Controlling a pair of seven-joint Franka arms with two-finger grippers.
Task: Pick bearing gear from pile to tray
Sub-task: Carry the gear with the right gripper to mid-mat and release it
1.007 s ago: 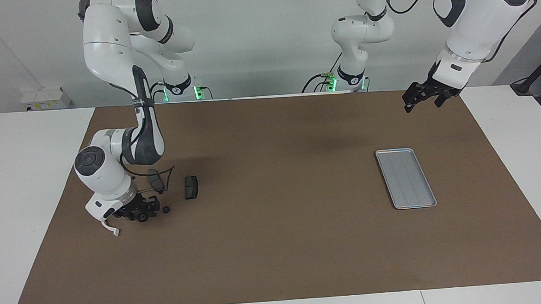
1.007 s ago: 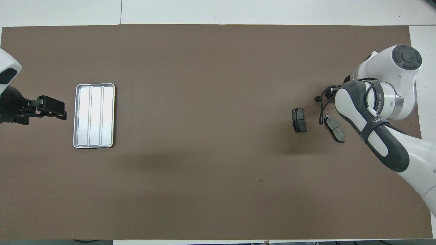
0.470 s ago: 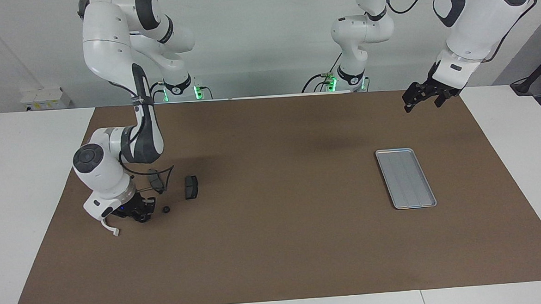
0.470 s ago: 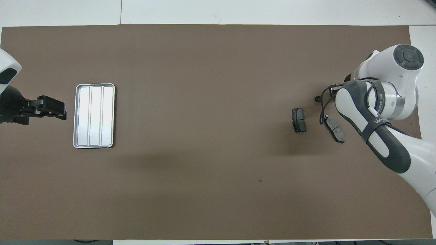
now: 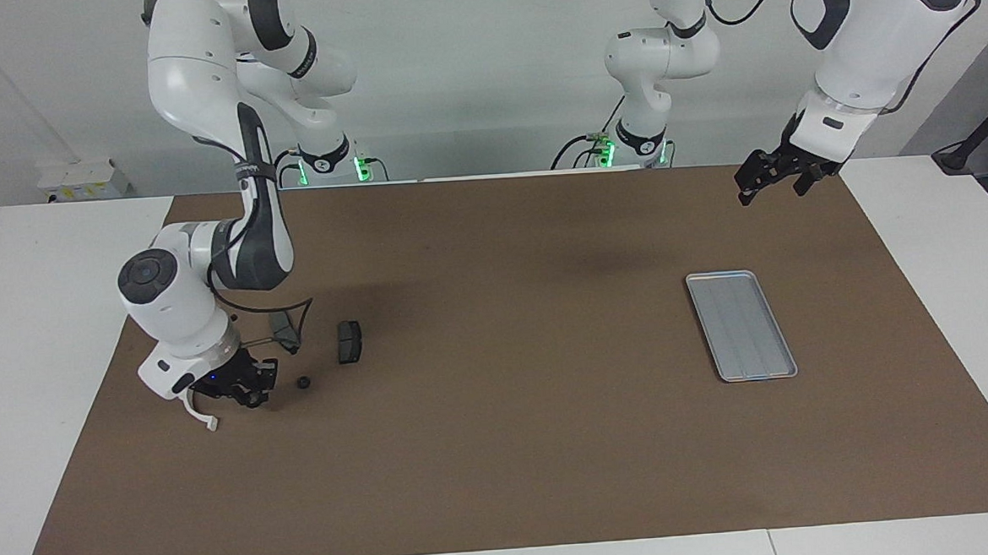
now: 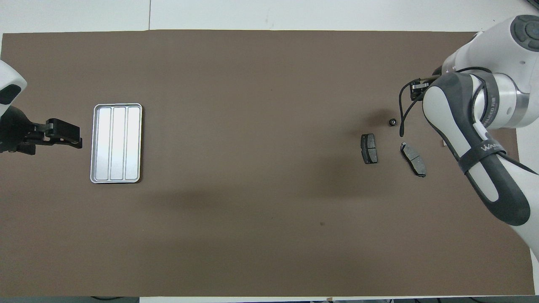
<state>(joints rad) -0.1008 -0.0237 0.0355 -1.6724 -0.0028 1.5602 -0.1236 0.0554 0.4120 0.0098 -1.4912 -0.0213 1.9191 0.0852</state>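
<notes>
The pile lies toward the right arm's end of the mat. It has two dark grey brake pads (image 5: 349, 342) (image 5: 285, 329), a tiny black round piece (image 5: 302, 382) and a white curved bracket (image 5: 201, 414). The pads (image 6: 369, 148) (image 6: 413, 159) and the round piece (image 6: 392, 122) also show in the overhead view. My right gripper (image 5: 249, 393) hangs well above the mat between the bracket and the round piece, shut on something hidden from view. The silver tray (image 5: 742, 325) (image 6: 117, 143) lies empty toward the left arm's end. My left gripper (image 5: 773, 188) (image 6: 63, 134) waits open in the air beside the tray.
A brown mat (image 5: 503, 446) covers the table, with white table surface (image 5: 32, 335) around it. In the overhead view the right arm (image 6: 476, 139) hides the bracket and most of its own gripper.
My right gripper has risen off the mat and drifted toward the right arm's end, taking what it holds with it. The round piece, the pads and the left arm have not moved.
</notes>
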